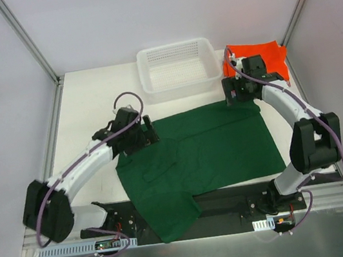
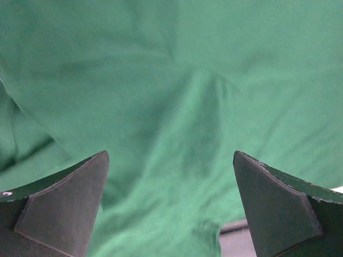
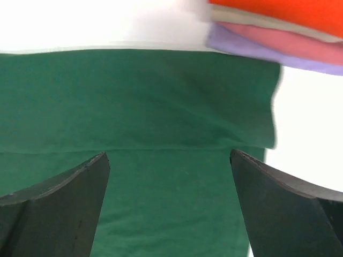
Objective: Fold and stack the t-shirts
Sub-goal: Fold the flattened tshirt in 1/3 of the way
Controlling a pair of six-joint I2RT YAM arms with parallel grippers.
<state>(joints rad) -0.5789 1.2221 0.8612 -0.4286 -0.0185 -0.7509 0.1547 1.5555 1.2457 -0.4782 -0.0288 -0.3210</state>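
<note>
Wide and empty: left fingers [image 2: 64, 203], right fingers [image 3: 59, 203], over green t-shirt [image 1: 214, 148]; wrinkle [image 2: 201, 123] between left fingers risks a bunched, crooked fold.

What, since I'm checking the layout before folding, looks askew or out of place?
The dark green t-shirt lies askew: its near-left part spills past the white table onto the black mounting strip at the near edge.
</note>
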